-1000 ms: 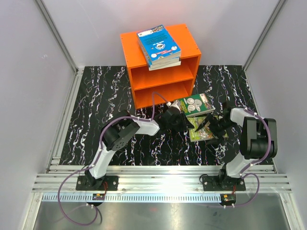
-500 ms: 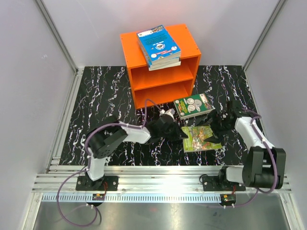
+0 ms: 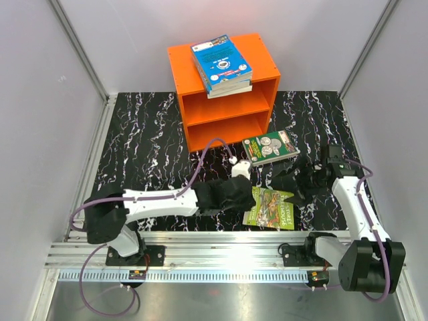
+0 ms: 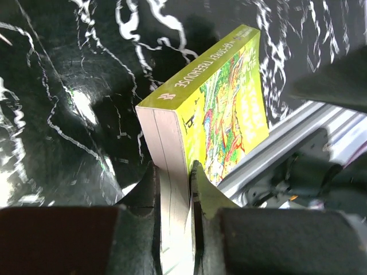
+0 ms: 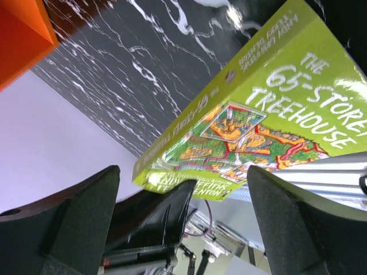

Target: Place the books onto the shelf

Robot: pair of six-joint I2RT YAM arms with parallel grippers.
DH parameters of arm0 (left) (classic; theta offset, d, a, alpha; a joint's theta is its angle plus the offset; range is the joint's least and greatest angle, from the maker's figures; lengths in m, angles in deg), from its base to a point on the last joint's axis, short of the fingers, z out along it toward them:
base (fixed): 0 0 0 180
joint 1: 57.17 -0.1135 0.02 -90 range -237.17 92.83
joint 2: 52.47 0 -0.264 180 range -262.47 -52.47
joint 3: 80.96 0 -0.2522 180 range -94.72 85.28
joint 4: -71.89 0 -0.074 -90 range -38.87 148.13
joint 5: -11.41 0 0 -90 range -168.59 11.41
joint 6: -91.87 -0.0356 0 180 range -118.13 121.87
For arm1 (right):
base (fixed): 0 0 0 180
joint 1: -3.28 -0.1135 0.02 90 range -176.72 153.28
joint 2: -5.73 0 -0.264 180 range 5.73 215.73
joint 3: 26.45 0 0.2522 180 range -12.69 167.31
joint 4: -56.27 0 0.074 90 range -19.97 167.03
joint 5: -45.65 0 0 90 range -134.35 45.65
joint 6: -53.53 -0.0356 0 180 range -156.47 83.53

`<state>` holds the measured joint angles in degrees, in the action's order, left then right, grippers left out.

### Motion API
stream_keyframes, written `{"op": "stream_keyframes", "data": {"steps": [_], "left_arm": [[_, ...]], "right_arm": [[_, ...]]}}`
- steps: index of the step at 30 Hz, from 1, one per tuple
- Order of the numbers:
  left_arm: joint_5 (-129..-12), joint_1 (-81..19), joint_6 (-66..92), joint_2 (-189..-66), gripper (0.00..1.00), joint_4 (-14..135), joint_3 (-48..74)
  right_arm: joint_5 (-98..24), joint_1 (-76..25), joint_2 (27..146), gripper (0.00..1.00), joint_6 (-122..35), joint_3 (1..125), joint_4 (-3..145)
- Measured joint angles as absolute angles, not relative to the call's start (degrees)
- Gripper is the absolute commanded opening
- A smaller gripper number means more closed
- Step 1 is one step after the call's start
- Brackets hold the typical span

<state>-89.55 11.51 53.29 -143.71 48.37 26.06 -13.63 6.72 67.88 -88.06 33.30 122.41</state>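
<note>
Left gripper [image 3: 249, 195] is clamped on the lime-green Treehouse book [image 3: 269, 208]. In the left wrist view the two fingers [image 4: 150, 192] pinch the page block at one end, with the spine turned away from the jaws and the cover facing sideways. We judge this edge grip was chosen because a flat paperback offers nothing else to pinch, and it leaves the spine free to lead into a compartment. The book sits at the near edge of the table [image 3: 147, 147], between the two arms and well apart from the shelf [image 3: 184, 60]. We cannot tell whether its free end rests on the table. Right gripper [image 3: 287, 184] stands just beside the book with its jaws spread wide and nothing between them; the book fills its wrist view. It reads to us as a support position, ready to steady or take over the book. The green coin book [image 3: 269, 148] lies flat in front of the shelf, unhandled. The blue books [image 3: 222, 63] are stacked on the shelf's top, and both compartments look empty. Our estimate is that the task is partway done, with two books left on the table.
</note>
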Motion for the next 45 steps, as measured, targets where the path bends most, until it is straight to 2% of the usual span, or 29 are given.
{"op": "stream_keyframes", "data": {"steps": [11, 12, 13, 14, 15, 16, 18, 21, 23, 24, 25, 26, 27, 28, 32, 37, 42, 45], "left_arm": [[-117.2, 33.8, 45.2, -144.3, 0.00, 22.4, 6.6], [-119.7, 36.0, 44.8, -145.0, 0.00, 20.7, 5.2], [-121.8, 37.7, 44.4, -145.6, 0.00, 19.3, 4.1], [-124.2, 39.4, 44.0, -146.4, 0.00, 17.5, 2.8], [-126.2, 40.5, 43.6, -147.2, 0.00, 16.1, 1.6], [-127.7, 41.1, 43.5, -147.8, 0.00, 14.6, 0.7], [-129.6, 42.0, 43.8, -149.3, 0.00, 12.1, -1.3], [-132.3, 43.0, 45.5, -150.9, 0.00, 8.7, -3.7], [-133.3, 42.9, 47.5, -151.0, 0.11, 6.4, -5.0], [-133.9, 42.9, 48.6, -151.0, 0.22, 5.2, -5.7], [-134.4, 42.9, 49.5, -151.0, 0.38, 4.1, -6.3], [-134.8, 42.8, 51.0, -151.0, 0.77, 2.8, -6.7], [-135.0, 42.8, 52.8, -150.8, 0.91, 0.5, -7.0], [-135.3, 42.7, 54.8, -150.4, 0.99, -2.3, -6.9], [-135.2, 42.2, 60.5, -144.7, 0.99, -6.6, -3.9], [-131.0, 38.7, 61.9, -121.9, 0.99, 0.8, 10.0], [-122.8, 22.8, 64.0, -90.7, 0.99, 13.6, 30.7], [-118.7, 16.6, 65.5, -83.2, 0.99, 15.3, 35.2]], "right_arm": [[-13.2, -4.7, 66.1, 0.98, -91.0, 25.3, 127.5], [-13.2, -5.1, 65.5, 0.92, -91.6, 24.9, 127.8], [-13.2, -5.6, 65.0, 0.69, -92.0, 24.8, 128.0], [-13.1, -6.1, 64.6, 0.52, -92.1, 24.8, 128.1], [-13.2, -6.5, 64.4, 0.41, -92.4, 24.8, 128.4], [-13.3, -6.9, 64.3, 0.13, -92.8, 24.9, 128.7], [-12.8, -6.8, 64.4, 0.00, -97.7, 25.6, 129.3], [-13.0, -7.1, 64.1, 0.00, -98.6, 27.1, 130.0], [-13.0, -7.4, 64.0, 0.00, -99.2, 28.5, 129.9], [-12.9, -7.6, 63.9, 0.00, -99.6, 29.2, 129.7], [-12.7, -7.8, 63.8, 0.00, -100.0, 29.8, 129.3], [-12.2, -8.0, 63.8, 0.00, -100.3, 30.2, 128.3], [-11.8, -8.0, 63.6, 0.00, -100.6, 30.2, 126.3], [-11.9, -8.0, 63.6, 0.00, -101.1, 30.2, 123.7], [-11.6, -7.9, 65.5, 0.00, -103.3, 31.1, 111.1], [-8.4, -7.9, 73.3, 0.00, -104.9, 34.6, 91.0], [-3.0, -7.9, 81.5, 0.00, -108.9, 34.6, 67.1], [0.0, -8.2, 84.9, 0.00, -113.3, 33.9, 54.6]]}}
